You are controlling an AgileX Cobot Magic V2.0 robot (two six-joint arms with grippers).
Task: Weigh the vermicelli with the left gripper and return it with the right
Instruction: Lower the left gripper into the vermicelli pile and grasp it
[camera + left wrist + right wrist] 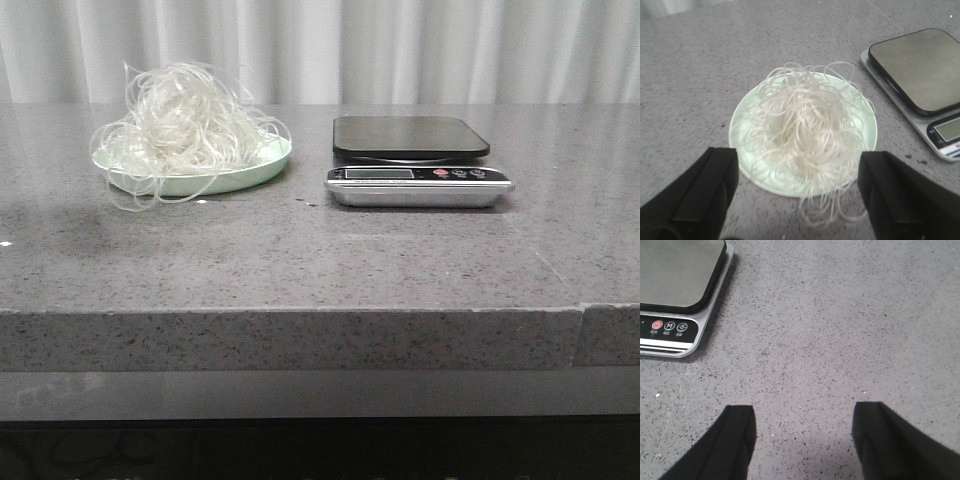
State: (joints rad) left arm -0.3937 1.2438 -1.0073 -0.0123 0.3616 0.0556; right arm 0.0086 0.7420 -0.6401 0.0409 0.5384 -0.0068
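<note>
The grey speckled worktop [300, 260] carries everything, w/ the scale [418, 160] on the right and the pale green plate [255, 172] close by to its left. The vermicelli [185, 130] sits heaped on that plate — a loose, springy tangle, strands spilling over the rim at the front and onto the stone.

The left hand [797, 192] hangs over the near edge of the plate, fingers wide apart, nothing between them. The right hand [802, 440] is also spread and empty, over bare stone just beside the scale's button end.

Biggest risk, imo: the tangle comes up only in part. Strands this slippery and loose could slide out of a pinch, leaving half on the plate or trailing across the worktop en route to the scale. Next: stray loops might drape off the dark platform [410, 136] and touch the stone, so the reading comes out low. Smaller still — a low closing pinch may catch the plate rim and tip or drag it.
</note>
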